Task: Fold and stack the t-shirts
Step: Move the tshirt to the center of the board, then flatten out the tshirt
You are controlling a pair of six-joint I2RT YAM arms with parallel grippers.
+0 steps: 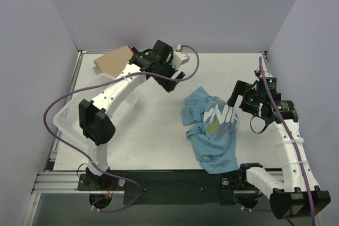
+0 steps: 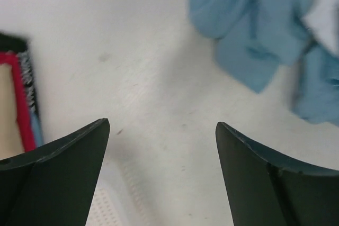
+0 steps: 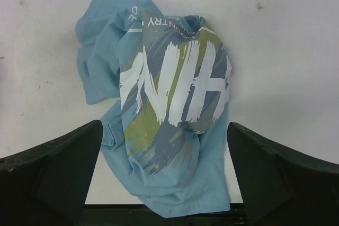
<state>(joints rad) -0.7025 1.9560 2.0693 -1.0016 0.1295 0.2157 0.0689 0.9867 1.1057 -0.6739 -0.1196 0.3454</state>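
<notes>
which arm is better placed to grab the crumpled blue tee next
Right, likely: the right pincer, open, is centred on the blue tee; the left pincer, also open, faces bare table with the tee off to one side.

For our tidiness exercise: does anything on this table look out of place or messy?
Yes: the light blue t-shirt lies crumpled in a heap, right of centre, its print bunched up, not folded.

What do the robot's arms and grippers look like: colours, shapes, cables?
The left arm and right arm have white shells with black joint housings. Purple cables trail along both. The left gripper and right gripper have dark tapering fingers.
</notes>
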